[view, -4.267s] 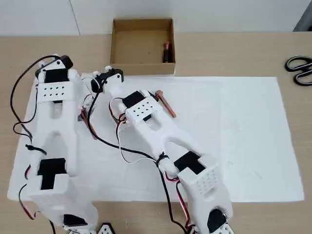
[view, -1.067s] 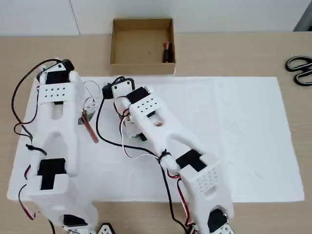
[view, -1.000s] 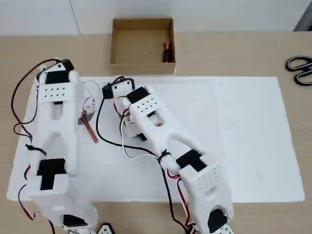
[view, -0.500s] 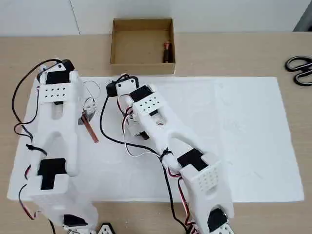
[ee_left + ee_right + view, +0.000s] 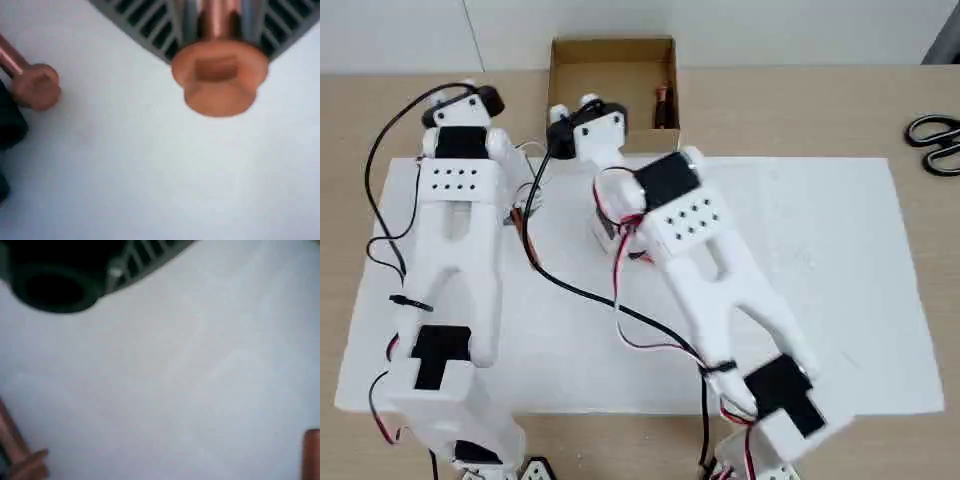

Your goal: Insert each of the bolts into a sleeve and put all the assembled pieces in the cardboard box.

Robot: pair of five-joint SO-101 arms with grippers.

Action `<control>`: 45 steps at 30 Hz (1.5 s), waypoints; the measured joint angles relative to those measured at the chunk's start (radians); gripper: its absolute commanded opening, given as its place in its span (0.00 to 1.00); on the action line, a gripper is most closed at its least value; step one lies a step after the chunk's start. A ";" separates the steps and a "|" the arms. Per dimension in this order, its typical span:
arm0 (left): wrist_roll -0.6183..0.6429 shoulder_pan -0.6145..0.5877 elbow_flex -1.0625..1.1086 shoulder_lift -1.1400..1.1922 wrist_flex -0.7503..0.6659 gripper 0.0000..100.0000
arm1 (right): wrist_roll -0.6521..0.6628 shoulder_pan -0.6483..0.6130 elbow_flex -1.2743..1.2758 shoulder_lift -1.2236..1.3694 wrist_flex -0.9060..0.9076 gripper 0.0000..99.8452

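where the high view looks down over the table, you see the left gripper (image 5: 523, 212) above the white paper sheet (image 5: 820, 280), pinching a copper bolt (image 5: 528, 240) that slants down out of its jaws. just beside it, towards the middle of the sheet, the right gripper (image 5: 608, 228) sits under its own wrist, which hides the fingers from this angle. the cardboard box (image 5: 640, 142) stands at the sheet's far edge, and one assembled piece (image 5: 663, 106) lies inside against the box's right wall. a pair of scissors (image 5: 932, 143) rests on the bare table, well apart to the right.

left wrist view: the bolt's flanged head faces you, and its shaft is pressed between two ribbed grey jaws. it hangs over the sheet; you cannot tell whether it touches. a second bolt (image 5: 34, 86) shows near it, its shaft running out of the picture above a dark shape at the left margin.

right wrist view: the right gripper pinches a black sleeve (image 5: 52, 290), whose hollow end faces you beside a ribbed finger (image 5: 142, 260). the sleeve is over the sheet. one copper end (image 5: 22, 460) and another copper end (image 5: 312, 452) show at the margins; you cannot tell which bolts they belong to.
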 measured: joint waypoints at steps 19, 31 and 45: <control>-0.009 0.031 -0.114 0.000 0.086 0.01 | 0.144 0.186 0.400 -0.732 -0.006 0.00; -0.072 0.155 -0.114 0.000 0.028 0.01 | 0.201 0.287 1.108 -1.468 -0.290 0.00; -0.098 0.282 -0.114 -0.043 -0.071 0.01 | 0.048 0.413 1.608 -1.826 -0.738 0.00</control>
